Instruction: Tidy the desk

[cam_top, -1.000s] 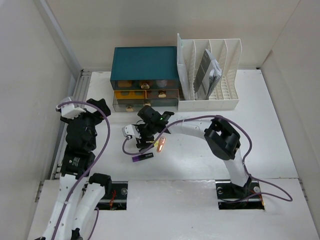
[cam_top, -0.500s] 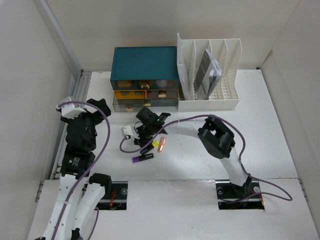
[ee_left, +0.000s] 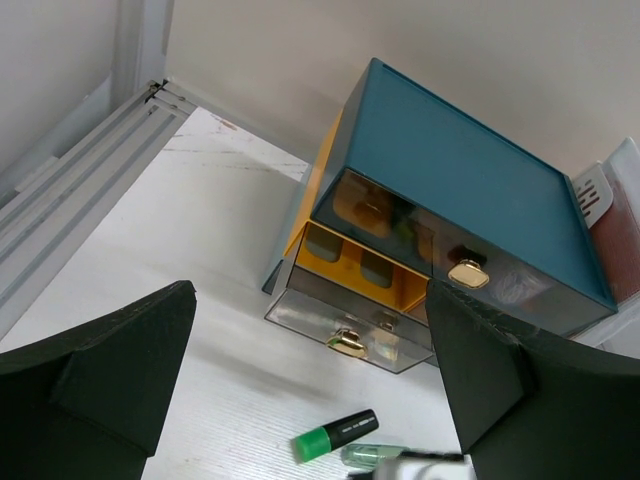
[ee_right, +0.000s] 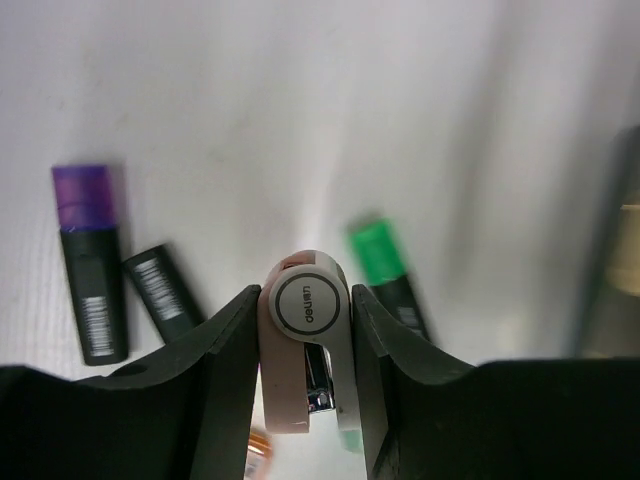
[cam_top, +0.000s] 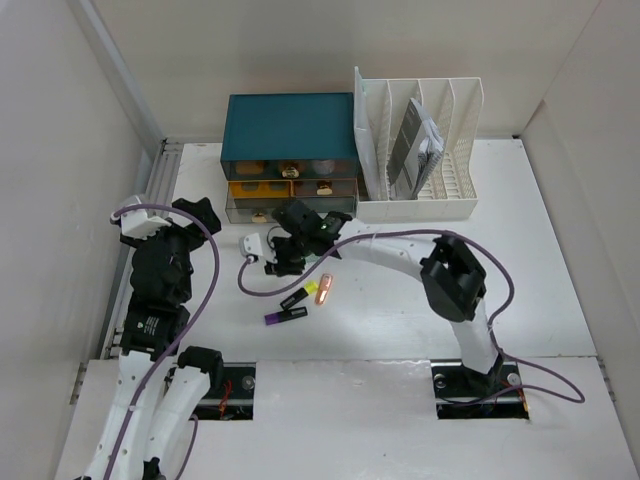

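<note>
Top: overhead, whole desk [cam_top: 560, 260]. Left wrist: high, toward drawer box [ee_left: 450, 190]. Right wrist: close, downward (both catch green highlighter [ee_left: 335, 435]).

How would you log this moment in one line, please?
right claw: shut on pink mini stapler | left claw: open, empty | loose on desk: green highlighter, purple highlighter

Plain white walls [cam_top: 300, 40] close in the top, left and right of the overhead frame, evenly lit with only soft shadows. The white desk [cam_top: 545, 260] fills the middle, with a grey metal rail [cam_top: 160, 185] along its left edge. At upper centre a teal drawer box [cam_top: 290, 122] stands against the back wall, with a white slotted rack [cam_top: 415, 210] just beside it on the right.
</note>
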{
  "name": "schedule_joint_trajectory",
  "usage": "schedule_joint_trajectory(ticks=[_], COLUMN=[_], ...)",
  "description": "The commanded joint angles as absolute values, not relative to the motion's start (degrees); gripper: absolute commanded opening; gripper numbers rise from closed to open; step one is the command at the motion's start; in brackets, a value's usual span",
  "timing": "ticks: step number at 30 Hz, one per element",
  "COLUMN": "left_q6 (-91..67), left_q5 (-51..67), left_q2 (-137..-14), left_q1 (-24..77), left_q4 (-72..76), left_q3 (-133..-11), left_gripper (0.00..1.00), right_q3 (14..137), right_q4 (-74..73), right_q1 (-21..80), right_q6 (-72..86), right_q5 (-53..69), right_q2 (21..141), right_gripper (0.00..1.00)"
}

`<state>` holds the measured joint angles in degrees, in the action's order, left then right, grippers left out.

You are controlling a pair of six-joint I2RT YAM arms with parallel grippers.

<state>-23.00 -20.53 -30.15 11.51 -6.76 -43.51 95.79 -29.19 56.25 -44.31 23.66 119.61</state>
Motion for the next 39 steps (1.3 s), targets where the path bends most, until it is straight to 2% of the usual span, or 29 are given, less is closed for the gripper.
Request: schedule_joint_trajectory(ticks=[1, 4, 17, 23, 29, 32, 37, 39], left_q6=[-23.4, -23.4, -23.4, -22.9, -22.9, -22.9, -22.9, -22.9], left_q5=[-20.8, -20.8, -20.8, -20.8, -20.8, -20.8, -20.8, -20.8], left_q2=[-29.6, -29.6, -30.1, -30.1, -30.1, -30.1, -30.1, -30.1], left_q1=[11.4, 11.4, 11.4, 11.4, 11.4, 11.4, 11.4, 11.4], left_q4=[-5.0, -5.0, -5.0, -5.0, -5.0, -5.0, -5.0, -5.0], left_q3=[-42.9, -42.9, -42.9, -42.9, -42.9, -42.9, -42.9, -42.9], left_gripper=[0.97, 0.97, 0.97, 0.97, 0.97, 0.97, 0.97, 0.97], right_q3=[103.1, 104.9, 108.0, 115.6, 118.1, 119.6, 120.1, 120.7], right_q4=[-28.0, -28.0, -11.2, -10.6, -11.3, -12.1, -13.4, -14.0], right_q1=[56.3, 56.3, 55.8, 53.0, 51.8, 51.8, 51.8, 51.8], right_q6=[-43.8, -43.2, -37.4, -37.9, -38.9, -38.9, -37.9, -37.4], right_q5=[18.9, 14.7, -9.8, -10.6, -10.5, -9.3, -7.0, -6.0], right_q2=[112.7, 112.7, 115.9, 121.1, 124.0, 125.4, 125.9, 126.6], right_gripper=[0.21, 0.21, 0.21, 0.21, 0.21, 0.26, 0.27, 0.33])
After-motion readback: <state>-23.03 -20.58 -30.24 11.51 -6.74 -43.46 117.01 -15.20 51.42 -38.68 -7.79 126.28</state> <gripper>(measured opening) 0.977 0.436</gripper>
